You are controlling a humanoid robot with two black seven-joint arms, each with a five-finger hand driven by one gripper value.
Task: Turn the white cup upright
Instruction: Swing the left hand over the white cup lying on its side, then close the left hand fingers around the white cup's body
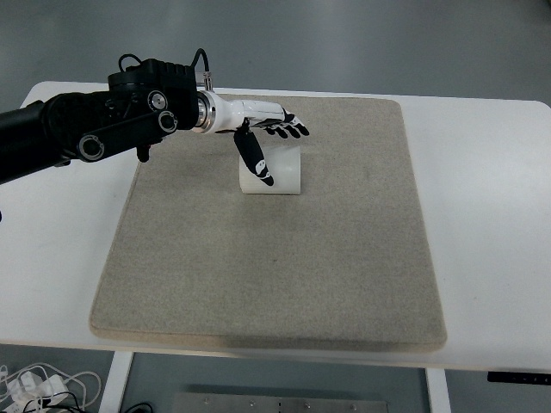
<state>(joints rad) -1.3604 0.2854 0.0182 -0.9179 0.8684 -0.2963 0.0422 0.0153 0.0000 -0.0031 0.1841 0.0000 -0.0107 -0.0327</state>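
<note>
A white cup lies on the grey mat toward its far middle; which way it faces is hard to tell. My left hand reaches in from the left, just above the cup. Its fingers are spread over the cup's far side and the thumb hangs down across the cup's near left face. The hand is open and does not close around the cup. The right arm is out of view.
The mat lies on a white table. Cables lie on the floor below the table's near left corner. The black forearm crosses the table's far left.
</note>
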